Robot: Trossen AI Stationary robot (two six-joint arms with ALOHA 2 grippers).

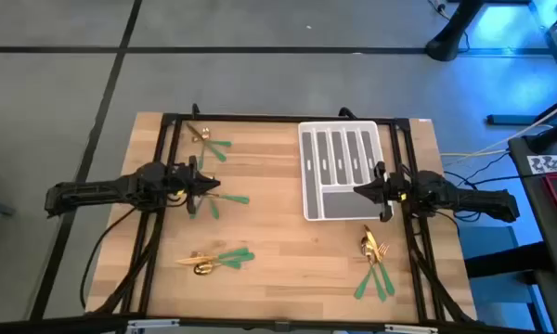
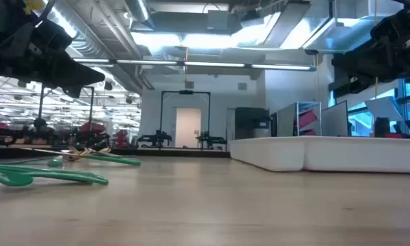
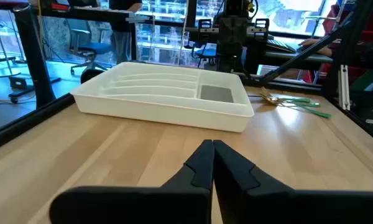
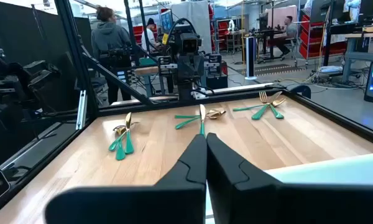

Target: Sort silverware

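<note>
Silverware [image 1: 226,259] sits in four loose piles around your tray [image 1: 342,172], no readable labels, left gripper [image 1: 211,184] and right gripper [image 1: 360,190] both closed, empty.

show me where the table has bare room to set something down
The widest bare wood is the middle, bordered by the tray, the near-left silverware pile and the near-right pile. It is crowded around the left gripper, shut, with silverware on either side. The right gripper, shut, hangs over the tray's edge.
</note>
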